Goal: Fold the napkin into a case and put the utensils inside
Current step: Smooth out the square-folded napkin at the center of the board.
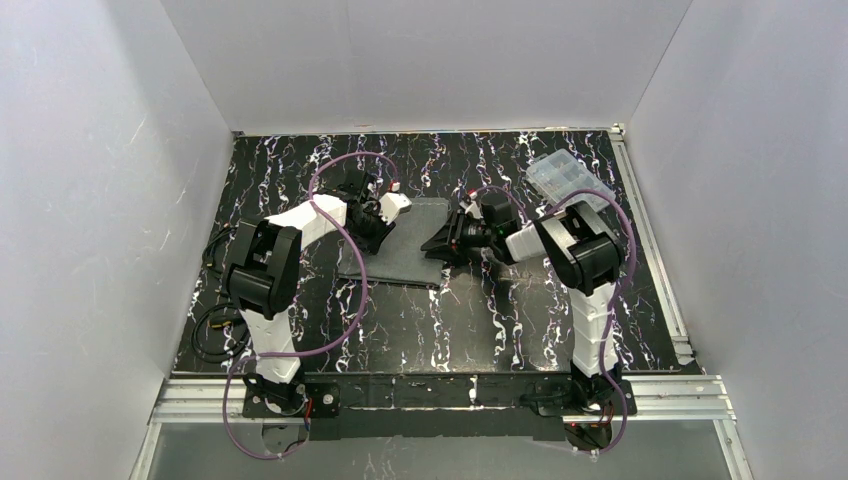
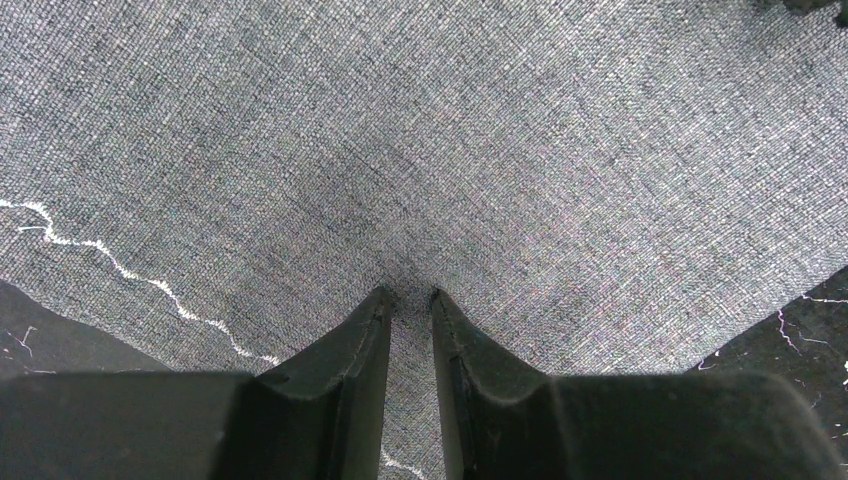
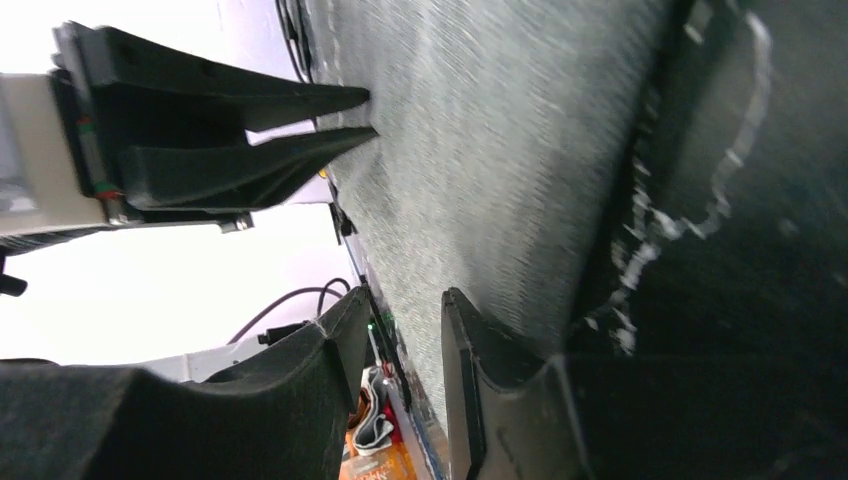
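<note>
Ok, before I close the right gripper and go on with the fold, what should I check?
1. Left gripper pinching the napkin: ok, the cloth puckers between its nearly closed tips.
2. Right gripper gripping the napkin's edge: not ok, its jaws stand apart, with cloth against one finger only.
3. Right side of the napkin raised: not ok, it looks flat on the table in the top view.
4. Whereabouts of the utensils: cannot tell, none in view.
5. Clear plastic box out of the fold's path: ok, it sits apart at the far right.
</note>
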You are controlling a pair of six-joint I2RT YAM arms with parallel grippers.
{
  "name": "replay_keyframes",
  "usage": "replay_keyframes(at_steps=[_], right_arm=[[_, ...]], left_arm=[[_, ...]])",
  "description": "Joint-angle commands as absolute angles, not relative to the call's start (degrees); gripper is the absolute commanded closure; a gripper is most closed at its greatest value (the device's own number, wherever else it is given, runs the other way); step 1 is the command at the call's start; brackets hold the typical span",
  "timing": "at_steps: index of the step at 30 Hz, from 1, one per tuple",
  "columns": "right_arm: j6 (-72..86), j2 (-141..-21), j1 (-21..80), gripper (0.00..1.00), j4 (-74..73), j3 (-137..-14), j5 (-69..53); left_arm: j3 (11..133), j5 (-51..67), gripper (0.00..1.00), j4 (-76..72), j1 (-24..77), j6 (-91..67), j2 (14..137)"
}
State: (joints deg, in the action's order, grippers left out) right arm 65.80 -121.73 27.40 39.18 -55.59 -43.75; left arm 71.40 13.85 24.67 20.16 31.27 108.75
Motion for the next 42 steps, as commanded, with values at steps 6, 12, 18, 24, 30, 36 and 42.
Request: replay_keyframes(at_steps=[6,12,18,24,30,36,42], right_arm=[[68.09,-122.42,25.97,0.59,42.79,-60.09,-44.19],[67.88,-124.87,26.22,0.6,45.15,-55.25,-42.79],[63.9,-117.29,28.89,0.59,37.87,-55.01,-42.7],[64.41,-113.76,30.93,0.59,38.57,-49.98,-43.26],[68.19,-118.22,32.22,0.61,45.52,-44.91,-44.51],[67.62,-122.19,32.2,0.63,46.36,-44.15,-43.81],[60.19,-118.32,32.2,0.63,33.74,-48.64,-41.06]], left_arm=[[71.06,10.8,0.8,27.85,20.08,31.51,109.76],[72.06,10.94,0.8,28.21,20.2,31.13,109.78],[71.97,10.42,0.81,28.21,20.19,31.28,110.04],[72.01,10.31,0.81,28.23,20.21,31.08,110.0],[72.31,9.89,0.82,28.39,20.14,31.37,110.04],[72.84,9.46,0.82,28.85,20.14,31.35,109.97],[75.14,9.89,0.82,31.24,20.15,30.74,109.11]])
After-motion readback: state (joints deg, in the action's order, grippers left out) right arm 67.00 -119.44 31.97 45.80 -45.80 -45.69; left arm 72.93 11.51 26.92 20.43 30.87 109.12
